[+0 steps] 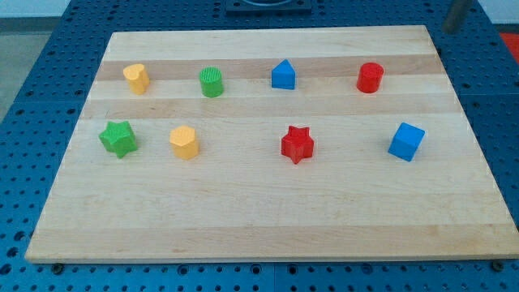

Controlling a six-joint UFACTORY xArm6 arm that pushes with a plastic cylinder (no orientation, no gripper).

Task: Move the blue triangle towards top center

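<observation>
The blue triangle [283, 75] stands in the upper row of the wooden board [259, 219], a little right of centre. A dark rod shows at the view's top right corner, beyond the board's edge. My tip [451, 31] is far to the right of the blue triangle and slightly above it, touching no block.
The upper row also holds a yellow block [136, 78], a green cylinder [212, 82] and a red cylinder [370, 78]. The lower row holds a green star [118, 138], a yellow block [184, 142], a red star [297, 144] and a blue cube [406, 141].
</observation>
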